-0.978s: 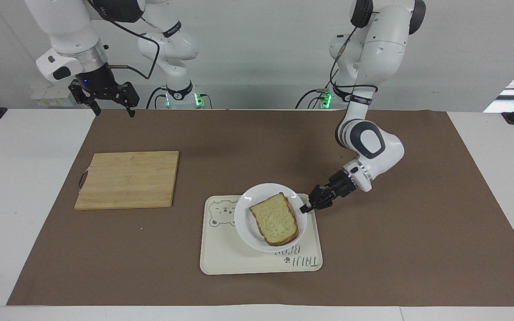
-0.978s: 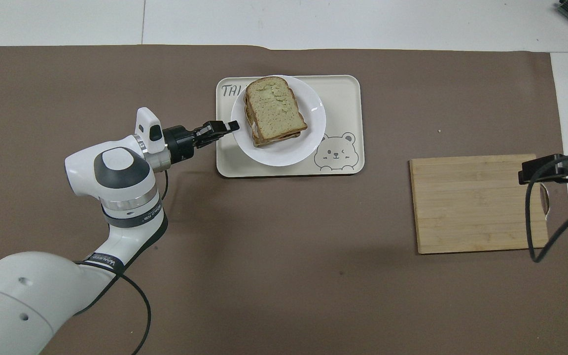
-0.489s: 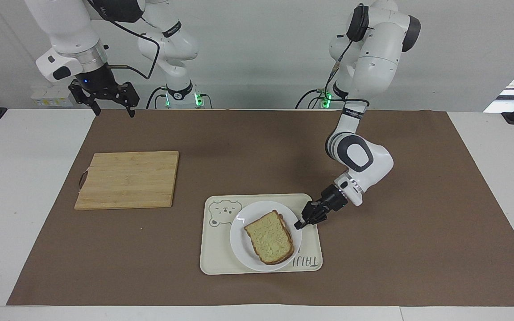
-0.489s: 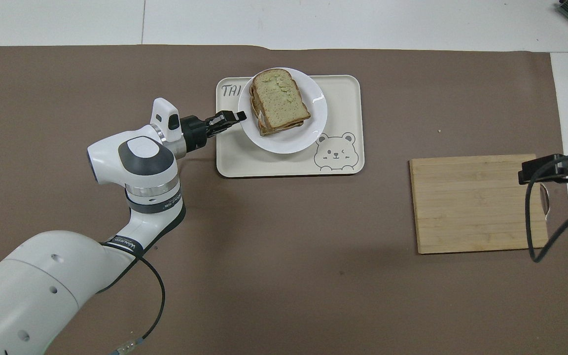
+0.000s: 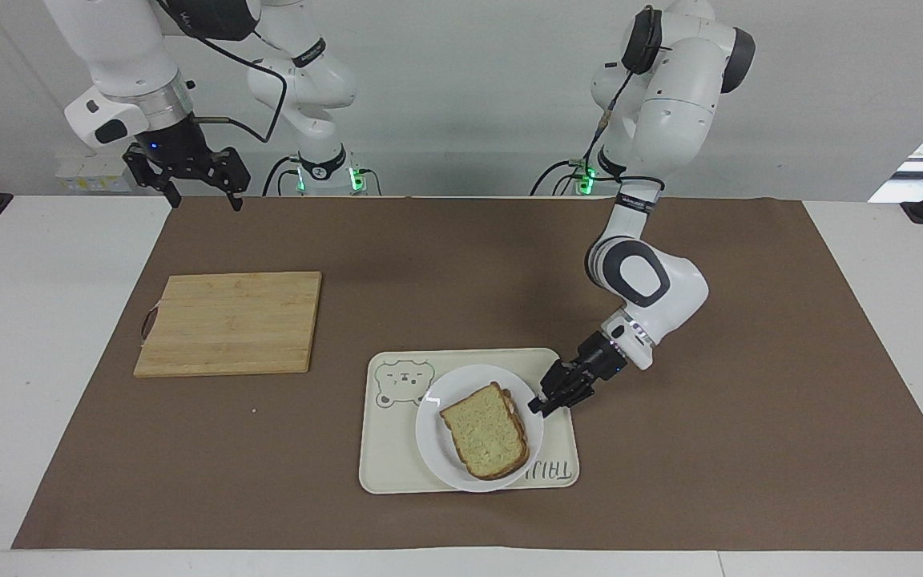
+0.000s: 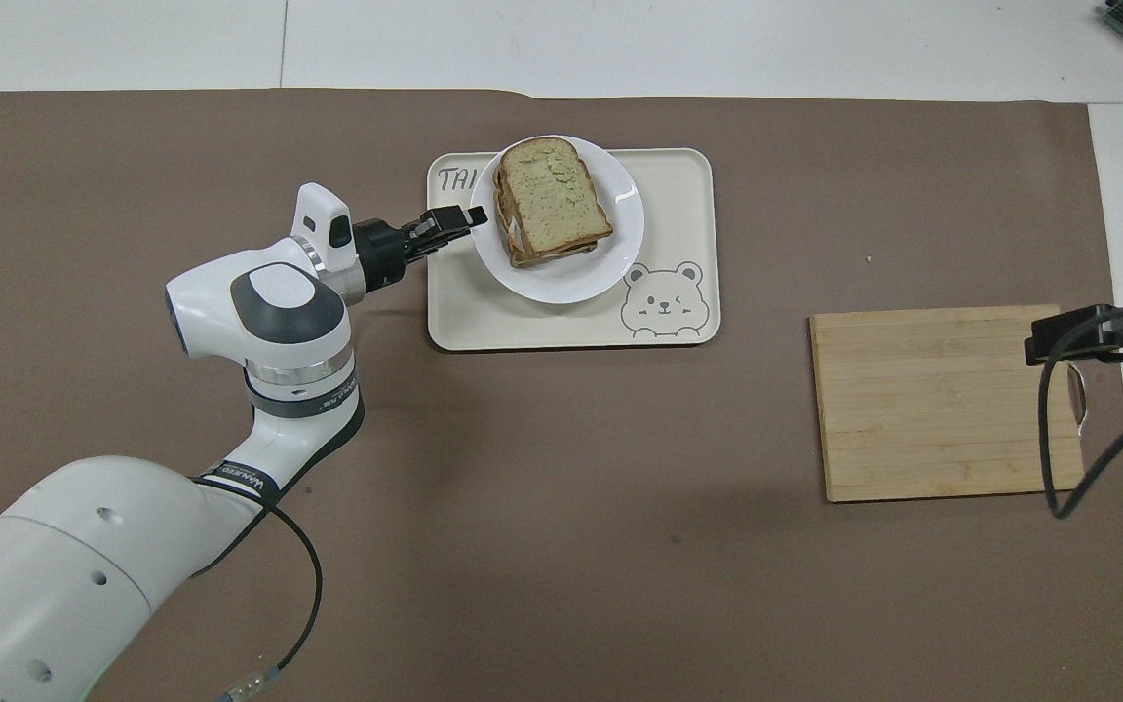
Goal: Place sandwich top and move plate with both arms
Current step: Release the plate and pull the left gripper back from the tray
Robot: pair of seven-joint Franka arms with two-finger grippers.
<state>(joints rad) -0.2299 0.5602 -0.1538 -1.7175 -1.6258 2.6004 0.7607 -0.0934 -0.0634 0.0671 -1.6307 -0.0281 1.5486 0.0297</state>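
Observation:
The sandwich top (image 5: 484,430) (image 6: 550,188), a plain pale slice with a brown crust, lies on the stacked sandwich on the white plate (image 5: 437,453) (image 6: 610,263). The plate rests on the cream bear-print tray (image 5: 389,457) (image 6: 678,185), on the part farther from the robots. My left gripper (image 5: 536,406) (image 6: 474,213) is low at the plate's rim, on the side toward the left arm's end. My right gripper (image 5: 205,200) hangs open and holds nothing, high over the cutting board's handle end, where that arm waits.
A wooden cutting board (image 5: 229,320) (image 6: 942,400) lies bare on the brown mat toward the right arm's end of the table. A black cable loops from the right arm over the board's handle end in the overhead view.
The left gripper carried the plate with the sandwich away from the robots over the tray and set it lower. In the last half second it barely moved. The right arm has stayed still.

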